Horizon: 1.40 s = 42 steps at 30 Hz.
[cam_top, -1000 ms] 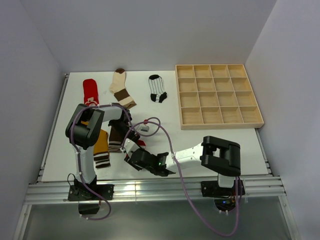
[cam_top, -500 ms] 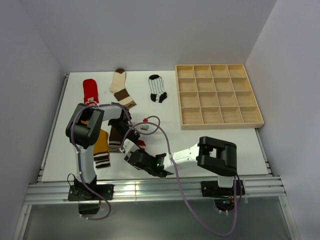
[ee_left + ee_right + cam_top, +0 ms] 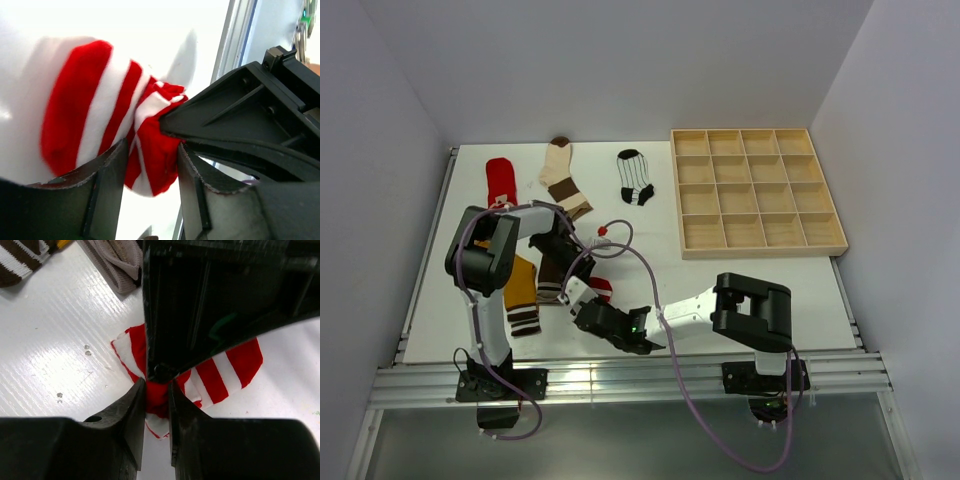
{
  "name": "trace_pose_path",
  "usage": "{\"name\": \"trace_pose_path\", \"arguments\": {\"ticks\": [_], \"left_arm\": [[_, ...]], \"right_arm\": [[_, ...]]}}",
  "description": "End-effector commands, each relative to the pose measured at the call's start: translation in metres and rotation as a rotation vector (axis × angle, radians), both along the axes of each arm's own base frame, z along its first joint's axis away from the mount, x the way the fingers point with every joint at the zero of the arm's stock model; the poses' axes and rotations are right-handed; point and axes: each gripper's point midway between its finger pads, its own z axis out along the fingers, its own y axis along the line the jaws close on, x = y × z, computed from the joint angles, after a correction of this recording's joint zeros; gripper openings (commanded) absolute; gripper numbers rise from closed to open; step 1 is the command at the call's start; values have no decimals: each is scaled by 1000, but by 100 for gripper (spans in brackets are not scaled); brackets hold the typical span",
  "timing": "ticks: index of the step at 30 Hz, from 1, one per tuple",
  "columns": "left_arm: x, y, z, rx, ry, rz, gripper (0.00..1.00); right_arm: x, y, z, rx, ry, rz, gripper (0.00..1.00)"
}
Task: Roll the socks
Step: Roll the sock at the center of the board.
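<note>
The red-white striped sock [image 3: 601,289] lies bunched on the white table at the front, between both grippers. My left gripper [image 3: 582,273] is opening at one folded end of it; in the left wrist view [image 3: 150,172] the fabric [image 3: 80,125] fills the gap between the fingers. My right gripper [image 3: 588,302] is shut on a fold of the same sock [image 3: 225,372], pinched between its fingers in the right wrist view [image 3: 157,399]. The dark brown sock [image 3: 551,272] and the mustard sock [image 3: 523,296] lie just left. The red patterned [image 3: 501,185], cream-and-brown [image 3: 563,175] and white black-striped [image 3: 636,178] socks lie at the back.
A wooden tray [image 3: 757,240] with many square compartments stands at the back right. Purple cables loop over the table between the arms. The table's front edge and metal rail [image 3: 620,375] run just in front of the right gripper. A ribbed brown cuff [image 3: 117,265] lies near the striped sock.
My left wrist has turned and pulled back to the left, and the cable loop shifted with it. My right gripper and forearm edged slightly left. Both stay at the striped sock.
</note>
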Motion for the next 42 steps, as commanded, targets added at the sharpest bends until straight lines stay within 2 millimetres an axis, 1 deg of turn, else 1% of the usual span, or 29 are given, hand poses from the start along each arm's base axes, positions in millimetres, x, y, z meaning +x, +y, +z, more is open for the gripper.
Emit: {"name": "trace_pose_path", "arguments": {"ticks": [1,6,10,13,14,16,17,18,19,20,21,23,24,25,26,27,29,30,32,33,34,35,36,37,38,39,40,41,42], "left_arm": [[44,-5,17,-53,-172,75,50],[69,-2,26,-40,-215,188,50],[91,4,38,-51,-264,274,49],[110,15,50,-37,-305,380,48],[123,21,54,-40,-329,436,48],[138,32,65,-31,-380,510,47],[148,41,70,-26,-400,566,47],[153,49,70,-4,-419,594,45],[158,54,79,-3,-460,619,45],[167,63,83,7,-503,658,44],[165,68,82,18,-518,673,44],[171,82,95,49,-608,726,44],[172,85,95,50,-647,738,45],[174,92,106,57,-709,759,46],[174,94,111,56,-732,775,47],[173,94,115,48,-757,770,48],[169,94,124,32,-793,753,50],[167,93,126,28,-801,738,51],[158,91,127,18,-813,673,52],[157,91,127,23,-825,654,54],[154,91,128,24,-845,626,54],[149,89,126,29,-875,569,55],[143,91,125,49,-903,550,57],[139,90,124,53,-928,523,57],[138,86,125,49,-981,477,58],[130,86,113,72,-990,452,60],[125,84,120,64,-1041,431,61],[122,76,122,48,-1093,383,61],[113,74,110,62,-1095,359,63]], "right_arm": [[-11,-33,-43,-167,66,2,12],[-14,-32,-44,-153,84,9,11],[-18,-31,-45,-138,115,22,11],[-23,-30,-44,-120,156,44,9],[-21,-29,-42,-98,175,40,8],[-26,-29,-36,-54,226,65,8],[-20,-33,-32,-32,249,50,8],[-19,-35,-32,-24,269,49,8],[-21,-35,-31,-9,302,63,8],[-16,-38,-29,4,320,53,7],[-17,-38,-28,16,339,59,7],[-20,-40,-26,53,396,75,6],[-12,-44,-25,72,412,59,6],[-13,-44,-25,86,444,61,6],[-16,-44,-27,96,487,79,5],[-15,-46,-28,100,509,78,5],[-4,-50,-32,88,550,53,5],[-6,-49,-33,83,582,71,5],[-2,-47,-33,71,620,70,5],[-6,-45,-36,70,665,91,5],[-6,-46,-37,70,690,89,5],[1,-48,-41,67,721,72,5],[0,-45,-40,81,754,92,5],[1,-47,-42,72,782,85,5],[7,-48,-45,67,808,68,5],[8,-47,-45,69,829,68,5],[6,-46,-45,78,861,85,5],[11,-47,-48,75,878,73,5],[12,-47,-49,75,894,71,5]]}}
